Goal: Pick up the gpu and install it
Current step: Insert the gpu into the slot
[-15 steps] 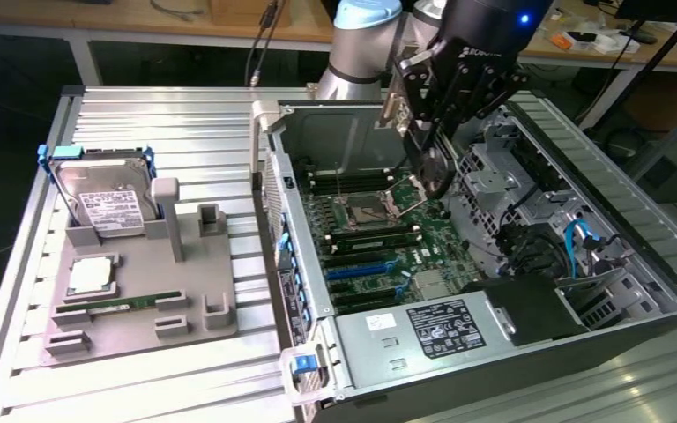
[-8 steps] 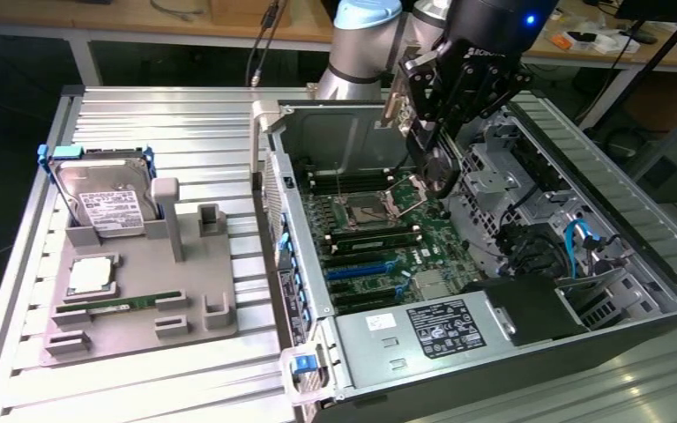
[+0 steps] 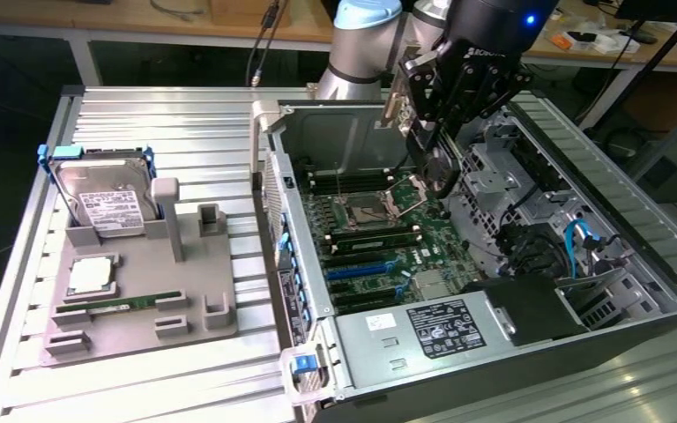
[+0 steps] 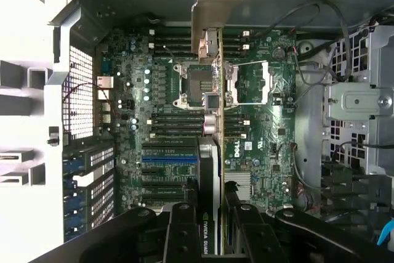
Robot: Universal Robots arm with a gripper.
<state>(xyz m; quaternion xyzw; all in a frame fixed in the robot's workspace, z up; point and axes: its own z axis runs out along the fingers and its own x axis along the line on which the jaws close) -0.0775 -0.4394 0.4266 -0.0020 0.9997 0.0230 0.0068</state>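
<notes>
My gripper [image 3: 437, 141] hangs over the open computer case [image 3: 656, 273], shut on the gpu [image 3: 402, 99]. The card is held on edge, its silvery end bracket toward the case's rear wall and its dark board hanging down above the motherboard [image 3: 374, 238]. In the wrist view the gpu [image 4: 209, 121] runs edge-on down the middle, bracket [image 4: 212, 4] at the far end, between my black fingers [image 4: 181, 229]. It sits above the CPU socket [image 4: 246, 81], clear of the blue expansion slots [image 4: 169, 158].
A grey fixture [image 3: 186, 291] at the exterior view's left carries a silver hard drive in a blue frame [image 3: 103, 198], a CPU [image 3: 89, 275] and a green RAM stick [image 3: 121, 304]. Inside the case are a power supply [image 3: 439, 326], drive cages [image 3: 497, 167] and cables [image 3: 580, 238].
</notes>
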